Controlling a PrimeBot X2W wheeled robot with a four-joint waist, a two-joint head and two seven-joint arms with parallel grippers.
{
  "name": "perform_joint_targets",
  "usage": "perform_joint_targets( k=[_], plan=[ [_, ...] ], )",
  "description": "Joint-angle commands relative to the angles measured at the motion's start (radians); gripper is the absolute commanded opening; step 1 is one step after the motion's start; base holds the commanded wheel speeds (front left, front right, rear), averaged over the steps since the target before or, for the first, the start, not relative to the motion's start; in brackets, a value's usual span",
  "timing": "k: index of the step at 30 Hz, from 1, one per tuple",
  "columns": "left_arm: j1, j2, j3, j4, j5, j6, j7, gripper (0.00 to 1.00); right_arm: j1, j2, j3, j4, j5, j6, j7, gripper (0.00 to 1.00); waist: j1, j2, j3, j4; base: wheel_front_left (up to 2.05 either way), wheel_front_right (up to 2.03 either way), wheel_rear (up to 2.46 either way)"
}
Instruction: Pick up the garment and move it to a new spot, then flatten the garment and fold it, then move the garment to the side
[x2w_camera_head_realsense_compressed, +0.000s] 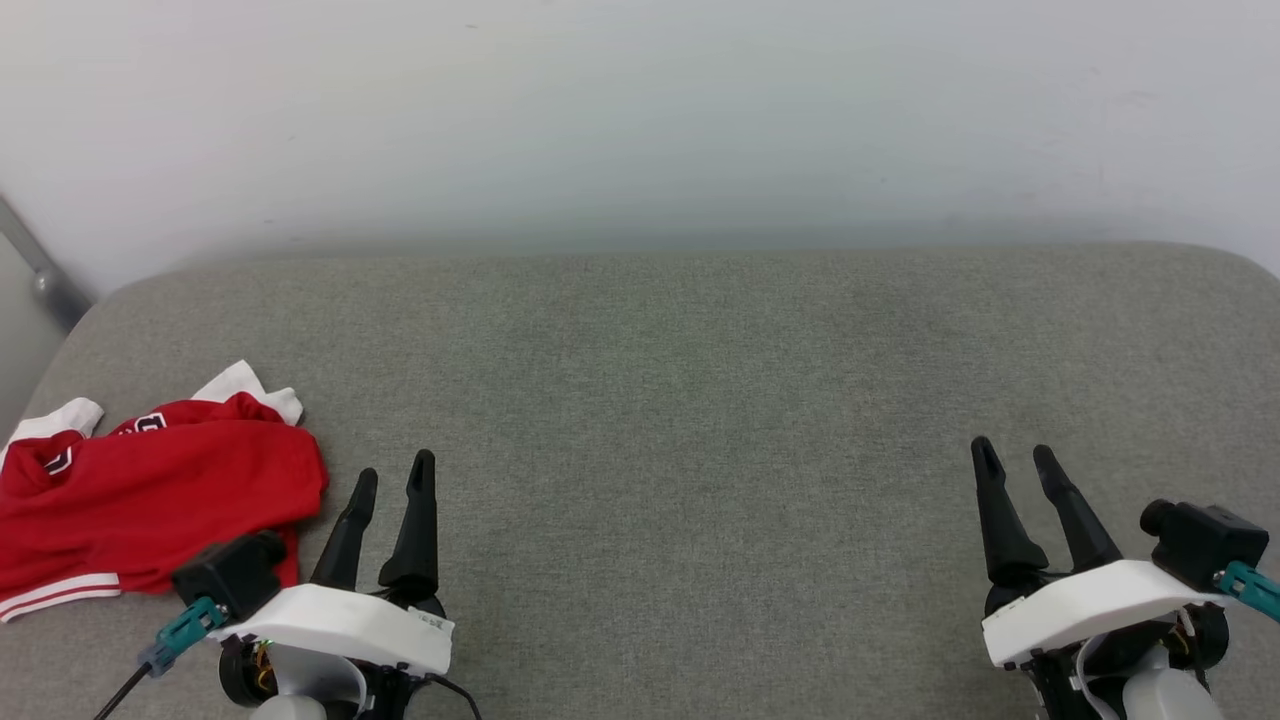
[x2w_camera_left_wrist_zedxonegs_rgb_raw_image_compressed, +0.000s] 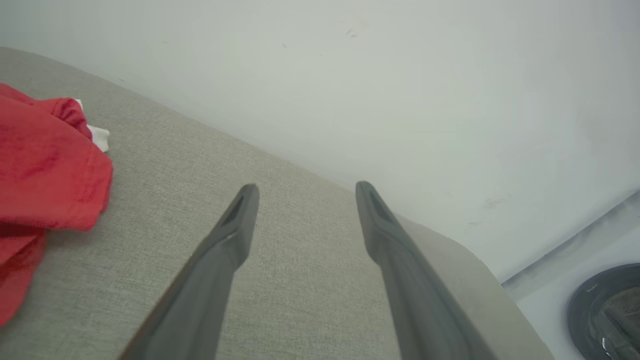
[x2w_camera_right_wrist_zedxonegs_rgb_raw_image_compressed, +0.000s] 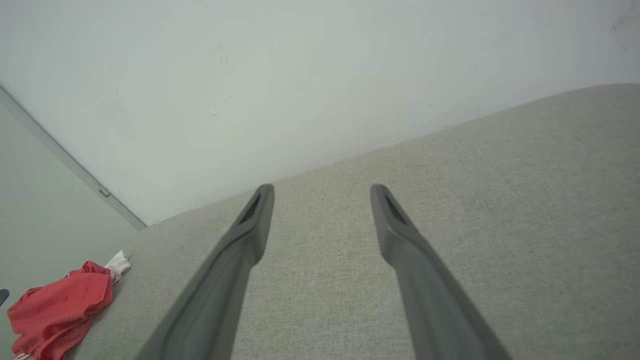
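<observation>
Left jaws are standing wide open and gripping nothing. The fingers (x2w_camera_head_realsense_compressed: 418, 520) are pointing away from the robot over bare grey cloth. Right jaws are sitting the same way at the far right, fingers (x2w_camera_head_realsense_compressed: 1000, 520) spread and empty. Both wrist views are agreeing: left fingers (x2w_camera_left_wrist_zedxonegs_rgb_raw_image_compressed: 235, 235) and right fingers (x2w_camera_right_wrist_zedxonegs_rgb_raw_image_compressed: 250, 235) are apart, with only the padded surface (x2w_camera_head_realsense_compressed: 700, 420) showing between them.

The shirt (x2w_camera_head_realsense_compressed: 150, 500) is lying crumpled at the left end of the surface, just beside the left jaws on their outer side and well apart from the right jaws. The left wrist view is catching its red fold (x2w_camera_left_wrist_zedxonegs_rgb_raw_image_compressed: 45, 175) off to one side, and the right wrist view is showing it as a small heap (x2w_camera_right_wrist_zedxonegs_rgb_raw_image_compressed: 60, 305) in the distance. In the head view the left wrist's camera block is overlapping the shirt's plain red corner, and it is not clear whether they are touching.

Handling, as a judgement: the shirt is looking light, soft and limp, so it will probably sag and drape from any grip. It is not looking fragile, and it is likely dragging rather than sliding on the cloth surface. The nearest hold is probably the bunched red edge closest to the left jaws, or the striped hem (x2w_camera_head_realsense_compressed: 60, 592). A pinch on a thick fold is looking safer than one on a single layer. Flattening will likely need both jaws on opposite corners.
</observation>
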Motion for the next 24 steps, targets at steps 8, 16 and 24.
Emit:
perform_joint_targets(
  k=[8,16,24],
  plan=[
    [-0.031,0.016,-0.014,-0.006,0.141,0.001,-0.03,1.0,-0.018,-0.002,-0.001,-0.041,-0.138,0.0,0.012,1.0,0.0,-0.0001,0.002,0.003,0.0,0.0,0.0],
    [-0.035,0.028,-0.021,0.003,0.24,0.003,-0.05,1.0,-0.006,0.001,-0.002,-0.063,-0.221,0.0,0.029,1.0,0.0,-0.0001,0.002,0.003,0.0,0.0,0.0],
    [-0.038,0.03,-0.027,0.026,0.319,0.007,-0.068,1.0,-0.001,0.002,-0.004,-0.074,-0.291,0.0,0.036,1.0,0.0,-0.0001,0.002,0.004,0.0,0.0,0.0]
  ],
)
